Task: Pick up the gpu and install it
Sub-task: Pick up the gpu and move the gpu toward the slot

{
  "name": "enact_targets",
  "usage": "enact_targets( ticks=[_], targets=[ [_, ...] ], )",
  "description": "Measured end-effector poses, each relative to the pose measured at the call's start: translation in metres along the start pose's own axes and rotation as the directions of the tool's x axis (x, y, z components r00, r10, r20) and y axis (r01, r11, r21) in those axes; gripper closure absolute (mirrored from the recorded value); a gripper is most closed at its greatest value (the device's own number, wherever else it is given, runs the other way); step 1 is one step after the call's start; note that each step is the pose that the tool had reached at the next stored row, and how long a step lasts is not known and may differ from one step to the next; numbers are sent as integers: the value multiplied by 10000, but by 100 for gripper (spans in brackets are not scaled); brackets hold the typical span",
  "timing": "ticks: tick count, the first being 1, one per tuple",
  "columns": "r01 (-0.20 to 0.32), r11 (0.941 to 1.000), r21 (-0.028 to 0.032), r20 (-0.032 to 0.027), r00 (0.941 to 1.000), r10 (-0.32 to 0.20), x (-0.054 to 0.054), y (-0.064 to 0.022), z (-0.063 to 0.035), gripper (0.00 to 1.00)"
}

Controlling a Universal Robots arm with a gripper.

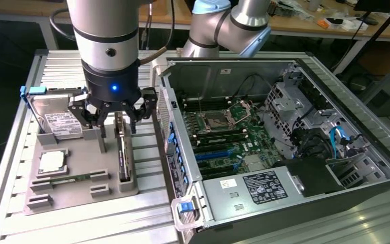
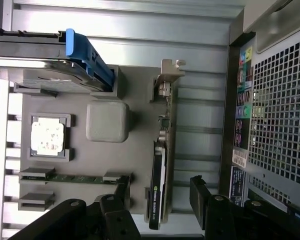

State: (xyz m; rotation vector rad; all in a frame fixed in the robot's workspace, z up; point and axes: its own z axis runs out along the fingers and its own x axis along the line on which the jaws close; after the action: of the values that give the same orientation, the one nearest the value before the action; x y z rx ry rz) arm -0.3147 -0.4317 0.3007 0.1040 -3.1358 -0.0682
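Exterior view: the pincer (image 1: 116,122) is being held spread wide just above a grey holder tray (image 1: 79,195), and nothing is being gripped by it. The gpu (image 1: 122,152) is being kept on edge in a slot of that tray, directly beneath the pincer. Its upper edge is being straddled by the black fingers (image 1: 95,119), one standing off each face. In the wrist view the pincer (image 2: 161,184) is being seen over the gpu (image 2: 159,175), with a clear gap being left between the card and each finger. The card's silvery bracket (image 2: 168,80) is being shown at the end farther from the pincer.

Beside the pincer, toward the exterior view's left, a hard drive with a blue frame (image 1: 54,121) is being propped in the tray. Nearer the camera than the pincer, a square processor chip (image 1: 51,161) and a green memory stick (image 1: 69,179) are being held in their own recesses. On the pincer's other side, toward the exterior view's right, an open computer case (image 1: 283,152) is being shown just beside the tray, with its motherboard (image 1: 222,132) being left exposed. Everything is being carried on a slatted metal table (image 1: 19,152).
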Motion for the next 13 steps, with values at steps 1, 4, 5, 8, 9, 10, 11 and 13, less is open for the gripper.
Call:
enact_targets(
  ticks=[1, 4, 5, 8, 9, 10, 11, 13],
  targets=[
    [0, 10000, 0, -1, 10000, 0, 0, -1, 18, 40],
    [1, 10000, 0, 0, 10000, -1, 0, -4, 73, 40],
    [1, 10000, 0, 0, 10000, -1, 0, -5, 92, 40],
    [2, 10000, 0, 0, 10000, -2, 0, -8, 162, 40],
    [2, 10000, 0, -1, 10000, -2, 0, -9, 181, 40],
    [3, 10000, -1, 1, 10000, -3, -1, -10, 199, 40],
    [3, 10000, -1, 1, 10000, -3, -1, -10, 217, 40],
    [4, 10000, 0, -1, 10000, -4, -1, -12, 253, 40]
  ],
)
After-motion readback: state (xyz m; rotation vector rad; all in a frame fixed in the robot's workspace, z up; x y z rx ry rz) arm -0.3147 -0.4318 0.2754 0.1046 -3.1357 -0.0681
